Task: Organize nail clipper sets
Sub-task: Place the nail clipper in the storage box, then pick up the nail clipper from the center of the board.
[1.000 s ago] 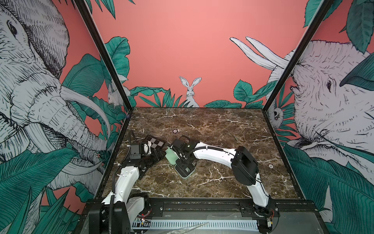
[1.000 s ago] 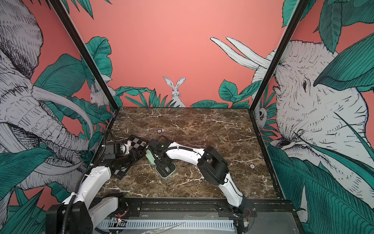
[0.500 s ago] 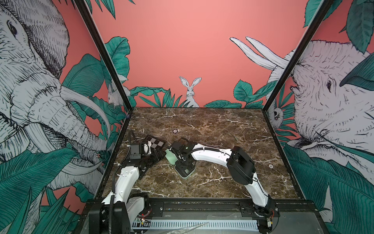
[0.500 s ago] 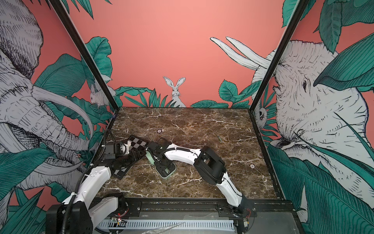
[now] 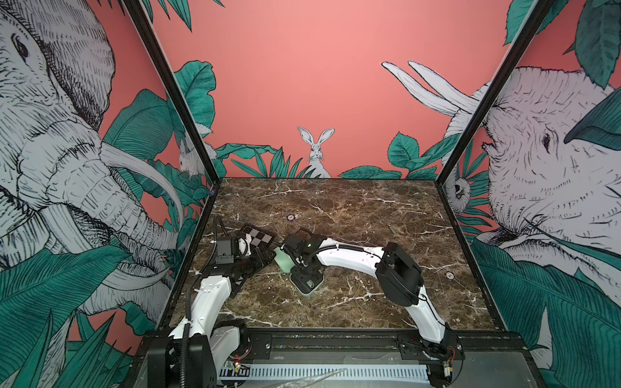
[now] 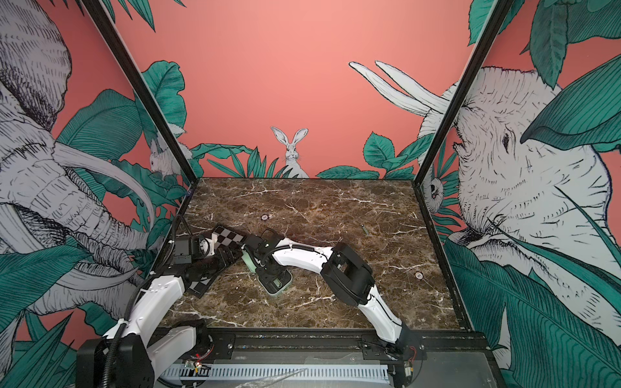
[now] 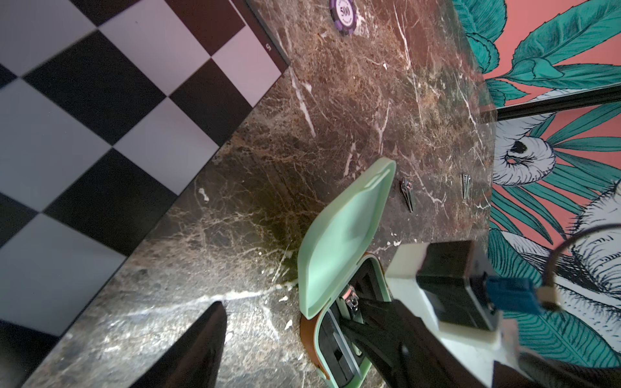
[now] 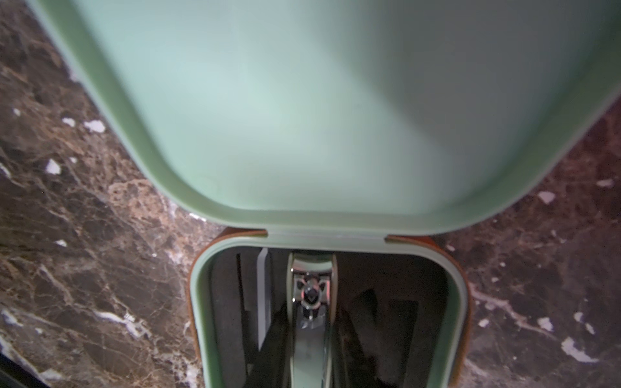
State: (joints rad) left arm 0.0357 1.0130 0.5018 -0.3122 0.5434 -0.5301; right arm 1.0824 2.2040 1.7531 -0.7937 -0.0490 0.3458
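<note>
One of the nail clipper sets, a mint-green case (image 5: 312,291) (image 6: 282,288), lies open on the marble with its lid (image 5: 281,261) (image 7: 339,235) (image 8: 302,100) standing up. My right gripper (image 5: 304,273) (image 6: 270,273) (image 8: 311,349) reaches down into the dark insert and is shut on a green and metal nail clipper (image 8: 311,295) (image 7: 351,300). A thin flat tool (image 8: 262,302) sits in a slot beside it. To the left of the case my left gripper (image 5: 263,260) (image 6: 232,257) is open and empty, with two dark fingers (image 7: 205,346) showing. Two thin metal tools (image 7: 407,195) (image 7: 465,184) lie loose beyond the lid.
A black-and-white checkered board (image 5: 257,235) (image 6: 228,235) (image 7: 100,117) lies under the left arm by the left wall. Poker chips (image 5: 291,217) (image 5: 449,275) (image 7: 345,13) rest on the marble. A loose tool (image 6: 364,229) shows towards the back right.
The right arm's elbow has shifted slightly to the left while its gripper stays in the case. The left arm has not moved.
</note>
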